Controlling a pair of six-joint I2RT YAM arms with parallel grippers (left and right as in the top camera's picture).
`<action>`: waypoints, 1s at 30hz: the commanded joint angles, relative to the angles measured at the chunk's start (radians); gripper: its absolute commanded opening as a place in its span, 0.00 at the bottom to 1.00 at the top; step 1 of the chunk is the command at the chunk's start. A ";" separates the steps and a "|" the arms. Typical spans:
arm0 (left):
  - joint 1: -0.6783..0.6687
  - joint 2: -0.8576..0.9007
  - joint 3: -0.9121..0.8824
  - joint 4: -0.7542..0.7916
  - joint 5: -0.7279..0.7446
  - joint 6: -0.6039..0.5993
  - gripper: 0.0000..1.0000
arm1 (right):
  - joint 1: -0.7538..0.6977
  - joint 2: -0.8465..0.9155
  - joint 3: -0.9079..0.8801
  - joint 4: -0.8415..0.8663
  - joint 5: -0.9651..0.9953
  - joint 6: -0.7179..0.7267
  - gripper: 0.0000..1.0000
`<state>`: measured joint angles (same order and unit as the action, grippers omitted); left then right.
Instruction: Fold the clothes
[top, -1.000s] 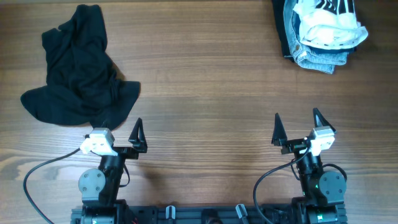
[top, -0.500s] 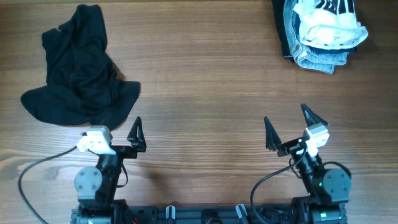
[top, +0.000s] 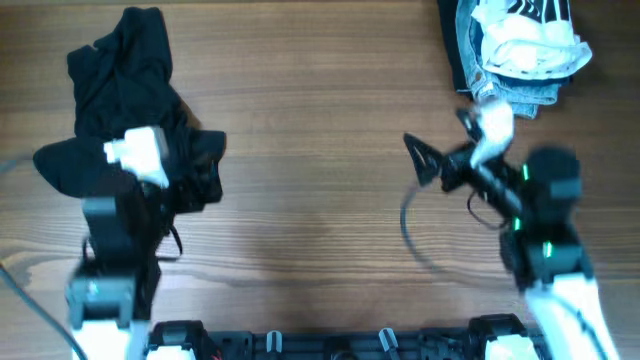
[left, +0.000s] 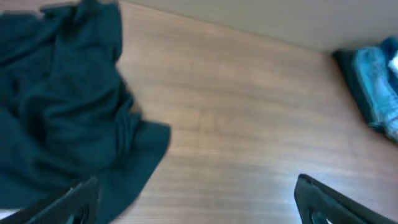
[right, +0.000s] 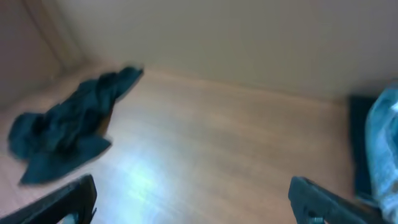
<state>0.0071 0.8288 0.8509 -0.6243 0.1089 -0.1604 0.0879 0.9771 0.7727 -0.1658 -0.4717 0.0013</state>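
Observation:
The clothes (top: 120, 90) are one crumpled black garment at the table's far left, also visible in the left wrist view (left: 62, 112) and, farther off, in the right wrist view (right: 68, 134). My left gripper (top: 178, 168) hovers, blurred, over the garment's near right edge. It is open (left: 199, 202), its left finger (left: 78, 199) above the cloth and its right finger over bare wood. My right gripper (top: 440, 138) hangs open over the table right of centre, pointing left, with only wood between its fingers (right: 193, 202).
A pile of blue denim and white black-striped fabric (top: 515, 50) lies at the back right corner, close behind the right arm (top: 535, 200). The denim (left: 373, 81) shows at the right of both wrist views (right: 382, 143). A cable (top: 415, 235) loops under the right arm.
Both arms lifted from near the base and swung forward: the left up over the garment's near edge, the right toward the back and slightly left, turning left. Both grippers stayed open.

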 joint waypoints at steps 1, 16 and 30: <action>-0.004 0.186 0.210 -0.177 -0.081 0.034 1.00 | 0.005 0.212 0.240 -0.187 -0.061 -0.002 1.00; 0.014 0.660 0.287 -0.235 -0.088 0.046 1.00 | 0.005 0.616 0.431 -0.290 -0.124 0.182 1.00; 0.129 0.760 0.205 -0.240 -0.161 -0.087 0.91 | 0.067 0.753 0.431 -0.281 0.036 0.180 0.99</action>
<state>0.1272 1.5906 1.1015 -0.9001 0.0071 -0.2237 0.1238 1.7058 1.1847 -0.4587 -0.5018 0.1753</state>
